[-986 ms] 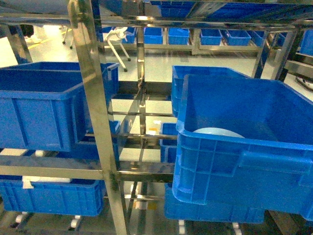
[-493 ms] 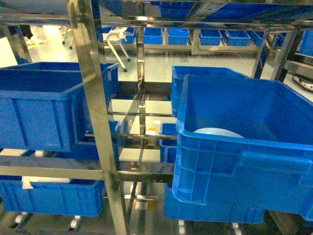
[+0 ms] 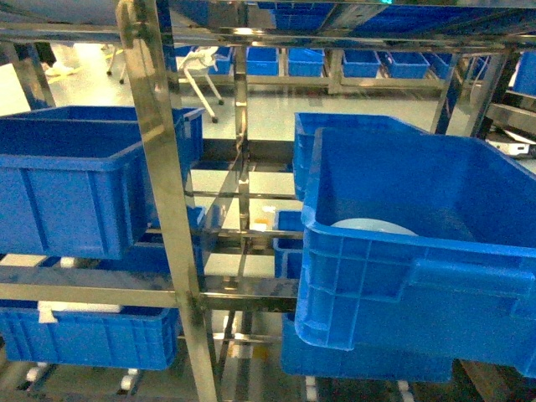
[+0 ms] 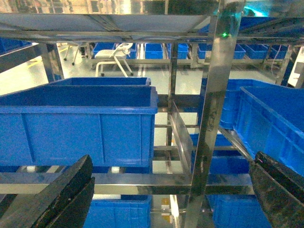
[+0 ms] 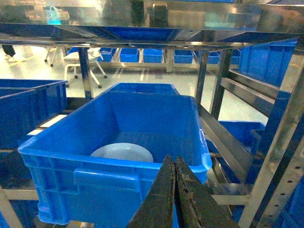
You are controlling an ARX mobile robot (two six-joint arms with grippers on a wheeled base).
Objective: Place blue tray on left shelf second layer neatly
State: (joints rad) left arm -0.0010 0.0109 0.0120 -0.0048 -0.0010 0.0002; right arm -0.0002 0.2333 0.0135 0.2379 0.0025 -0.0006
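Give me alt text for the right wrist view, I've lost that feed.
A pale blue tray lies flat in the bottom of a deep blue crate on a steel rack. The right pincer, fingers pressed together, points at the crate's near wall from below. More blue crates stand behind.

You are not getting any readable text, label, brand, number or sign in these views. The blue crates [image 3: 419,251] are showing plain ribbed walls with no lettering. The steel rack posts [image 4: 216,109] are carrying only reflections and one small green light [image 4: 224,34], not writing.
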